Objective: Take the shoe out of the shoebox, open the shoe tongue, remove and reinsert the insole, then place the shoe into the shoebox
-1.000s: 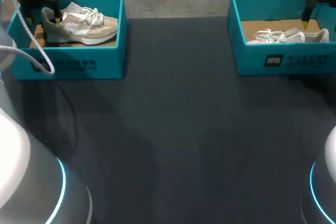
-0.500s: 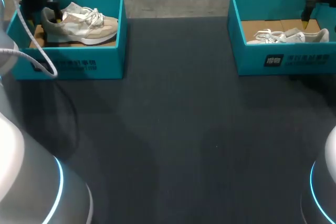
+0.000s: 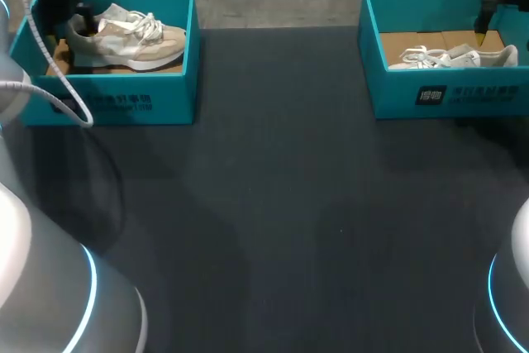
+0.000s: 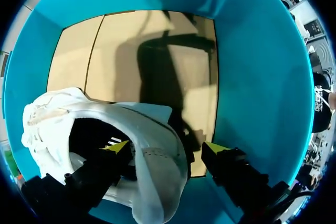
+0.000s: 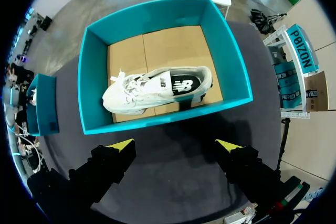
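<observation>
A beige shoe point(image 3: 132, 39) stands upright in the left teal shoebox point(image 3: 107, 101). My left gripper point(image 3: 77, 21) is down at its heel. In the left wrist view the gripper point(image 4: 167, 148) is open and straddles the white heel wall point(image 4: 157, 156): one finger is inside the shoe's opening, the other outside with a small gap. A white shoe point(image 3: 455, 57) stands upright in the right teal shoebox point(image 3: 446, 93). My right gripper point(image 5: 176, 144) hangs open well above that white shoe point(image 5: 157, 90) and box point(image 5: 231, 61), holding nothing.
The two boxes stand at the far left and far right corners of the dark table point(image 3: 273, 204). Cardboard lines the floor of each box point(image 4: 131, 51). A white cable point(image 3: 50, 80) from my left arm hangs over the left box's front wall.
My left gripper has shifted slightly down and to the right at the shoe's heel. The right arm and both shoes stay where they were.
</observation>
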Tool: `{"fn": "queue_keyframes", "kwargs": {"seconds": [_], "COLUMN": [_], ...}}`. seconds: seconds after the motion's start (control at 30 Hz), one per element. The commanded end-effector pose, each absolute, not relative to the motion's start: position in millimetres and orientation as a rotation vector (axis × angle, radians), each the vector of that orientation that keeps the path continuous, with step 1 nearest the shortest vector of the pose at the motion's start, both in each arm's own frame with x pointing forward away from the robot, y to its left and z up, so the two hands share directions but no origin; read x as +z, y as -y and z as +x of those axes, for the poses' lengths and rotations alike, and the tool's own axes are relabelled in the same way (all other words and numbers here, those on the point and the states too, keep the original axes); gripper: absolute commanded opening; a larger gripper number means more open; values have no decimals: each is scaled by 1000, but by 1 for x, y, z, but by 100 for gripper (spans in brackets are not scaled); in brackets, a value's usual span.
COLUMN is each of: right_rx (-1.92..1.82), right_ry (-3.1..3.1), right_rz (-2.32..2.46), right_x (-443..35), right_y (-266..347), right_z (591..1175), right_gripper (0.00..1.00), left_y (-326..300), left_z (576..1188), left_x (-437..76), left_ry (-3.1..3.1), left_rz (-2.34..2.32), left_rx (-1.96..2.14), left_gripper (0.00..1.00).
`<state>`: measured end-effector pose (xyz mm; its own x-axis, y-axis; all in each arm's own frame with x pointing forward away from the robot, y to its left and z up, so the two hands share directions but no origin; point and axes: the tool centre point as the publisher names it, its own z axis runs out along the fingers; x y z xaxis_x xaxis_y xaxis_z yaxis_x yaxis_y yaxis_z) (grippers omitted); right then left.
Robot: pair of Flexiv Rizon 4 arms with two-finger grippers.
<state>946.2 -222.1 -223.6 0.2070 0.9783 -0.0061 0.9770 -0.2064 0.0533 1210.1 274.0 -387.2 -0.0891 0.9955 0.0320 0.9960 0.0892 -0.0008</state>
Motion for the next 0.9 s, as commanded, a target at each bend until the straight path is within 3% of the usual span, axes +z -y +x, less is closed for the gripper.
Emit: {"fn": "queue_keyframes", "kwargs": {"seconds": [0.03,0.2,0.5,0.67,0.9], "right_rx": [43,43,43,43,43], "right_ry": [-1947,-1947,-1947,-1947,-1947], "right_rz": [2406,2406,2406,2406,2406], "right_x": [-223,-223,-223,-223,-223], "right_y": [222,222,222,222,222], "right_z": [946,946,946,946,946], "right_gripper": [100,100,100,100,100], "left_y": [-277,-278,-280,-281,-284], "left_z": [1220,1219,1218,1217,1214], "left_x": [-390,-391,-390,-391,-390], "left_ry": [2227,2225,2217,2210,2195], "left_rz": [-2031,-2032,-2040,-2043,-2057], "left_rx": [138,143,135,133,130], "left_gripper": [80,71,42,0,0]}}
